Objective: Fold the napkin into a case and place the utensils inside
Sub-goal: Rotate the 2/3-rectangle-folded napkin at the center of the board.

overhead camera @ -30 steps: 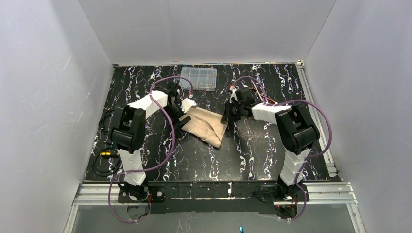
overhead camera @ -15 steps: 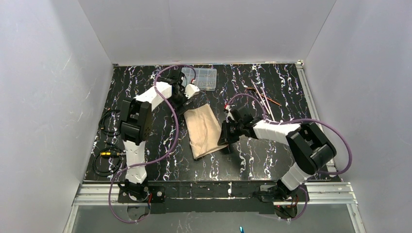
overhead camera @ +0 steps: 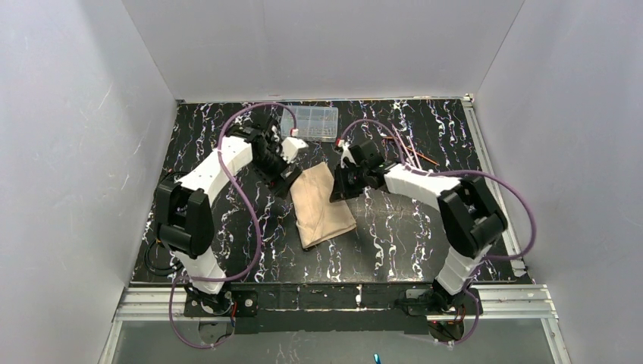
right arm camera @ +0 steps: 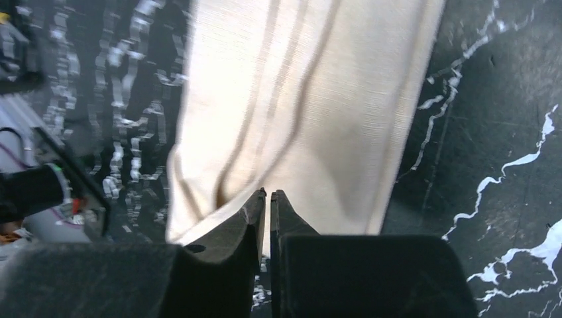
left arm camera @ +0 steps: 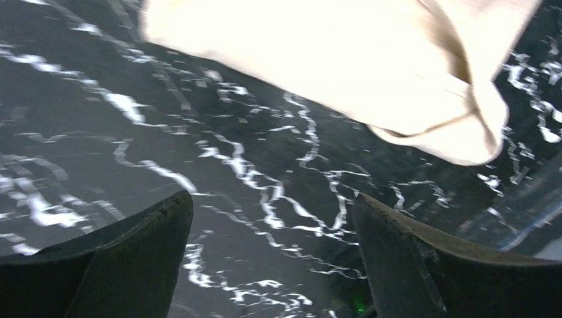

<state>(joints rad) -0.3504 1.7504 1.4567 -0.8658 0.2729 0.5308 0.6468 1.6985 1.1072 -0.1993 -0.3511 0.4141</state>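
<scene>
The beige napkin [overhead camera: 322, 208] lies on the black marbled table as a narrow folded strip running front to back. It fills the top of the left wrist view [left arm camera: 344, 59] and the middle of the right wrist view [right arm camera: 305, 99]. My left gripper [overhead camera: 288, 180] is open and empty at the strip's far left corner, its jaws [left arm camera: 272, 205] wide over bare table just short of the cloth. My right gripper [overhead camera: 337, 191] is at the strip's right edge, its jaws [right arm camera: 268, 193] shut with the tips over the cloth's near edge. The copper utensils [overhead camera: 410, 152] lie at the back right.
A clear plastic compartment box [overhead camera: 311, 121] stands at the back, just behind the left gripper. Loose cables [overhead camera: 163, 243] lie at the table's left edge. White walls close in the table on three sides.
The napkin went from a slanted bundle to a narrow strip lying front to back. My right gripper dropped to its lower right edge, then moved up along it. My left gripper came back to its far corner.
</scene>
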